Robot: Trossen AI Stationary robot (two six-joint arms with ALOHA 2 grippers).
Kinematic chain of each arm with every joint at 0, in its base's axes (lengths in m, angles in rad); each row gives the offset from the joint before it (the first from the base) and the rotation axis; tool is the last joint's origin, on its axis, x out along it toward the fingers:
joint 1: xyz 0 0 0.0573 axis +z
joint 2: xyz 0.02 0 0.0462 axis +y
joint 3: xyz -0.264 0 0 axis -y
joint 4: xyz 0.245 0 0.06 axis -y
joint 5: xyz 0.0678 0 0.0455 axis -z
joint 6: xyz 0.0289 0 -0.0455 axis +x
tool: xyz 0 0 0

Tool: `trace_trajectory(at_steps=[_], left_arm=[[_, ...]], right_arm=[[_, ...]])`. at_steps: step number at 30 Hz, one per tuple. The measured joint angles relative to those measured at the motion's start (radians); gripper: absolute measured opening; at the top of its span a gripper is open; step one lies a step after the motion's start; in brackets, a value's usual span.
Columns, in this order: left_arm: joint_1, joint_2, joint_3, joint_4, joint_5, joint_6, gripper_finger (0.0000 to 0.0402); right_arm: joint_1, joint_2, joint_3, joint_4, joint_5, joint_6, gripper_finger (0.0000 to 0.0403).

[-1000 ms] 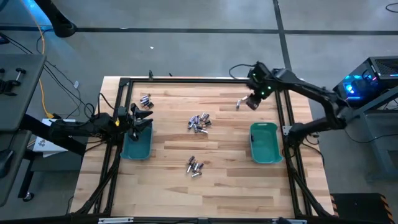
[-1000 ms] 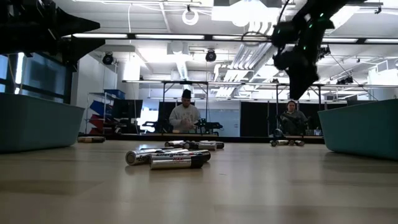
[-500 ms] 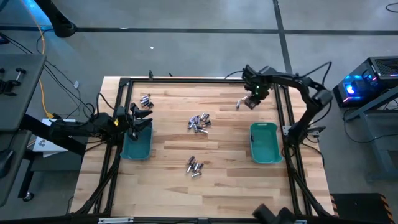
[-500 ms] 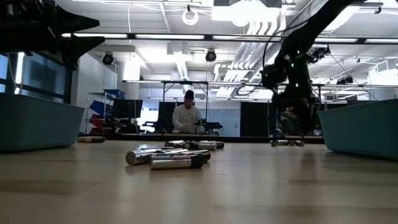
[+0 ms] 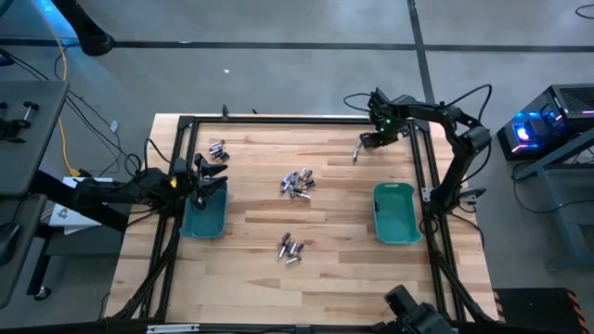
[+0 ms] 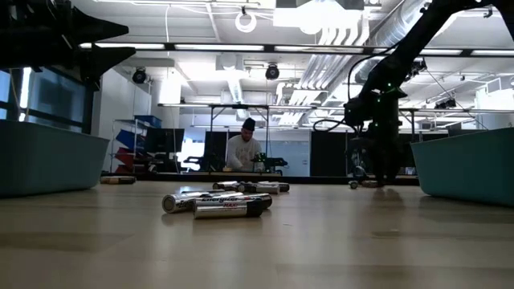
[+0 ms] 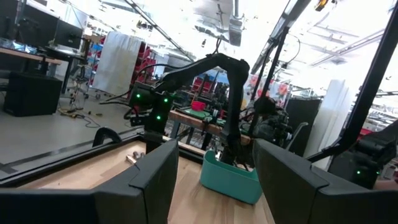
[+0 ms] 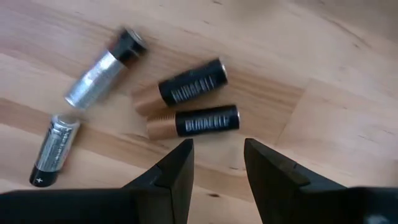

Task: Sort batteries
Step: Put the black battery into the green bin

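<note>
Four batteries [image 8: 186, 106] on the worktop's [image 5: 343, 223] far right: two dark with copper-brown ends, two silvery-grey with dark ends. The right tool [image 8: 216, 163] is down low right over them, fingers parted, nothing between them, the nearest copper-ended cell just beyond its tips. A second ago it hung higher. The left tool [image 5: 206, 176] waits open above the left teal bin [image 5: 204, 221].

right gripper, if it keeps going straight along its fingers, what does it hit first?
Most likely the nearer copper-and-black battery: the right gripper hangs open just short of it, jaws roughly framing it. A second one lies just beyond. Height above the table is small.
</note>
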Motion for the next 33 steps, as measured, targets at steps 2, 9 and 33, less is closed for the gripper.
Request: trace_trajectory(at_steps=[2, 9, 33], left_arm=[[0.000, 0.000, 0.000, 0.000, 0.000, 0.000, 0.0202], [0.000, 0.000, 0.000, 0.000, 0.000, 0.000, 0.0202], [0.000, 0.000, 0.000, 0.001, -0.001, -0.002, 0.0202]], right_arm=[[0.000, 0.000, 0.000, -0.008, -0.003, -0.006, 0.0136], [0.022, -0.013, 0.000, -0.019, -0.013, -0.296, 0.0136], [0.050, 0.081, 0.024, 0.218, 0.131, -1.077, 0.0100]])
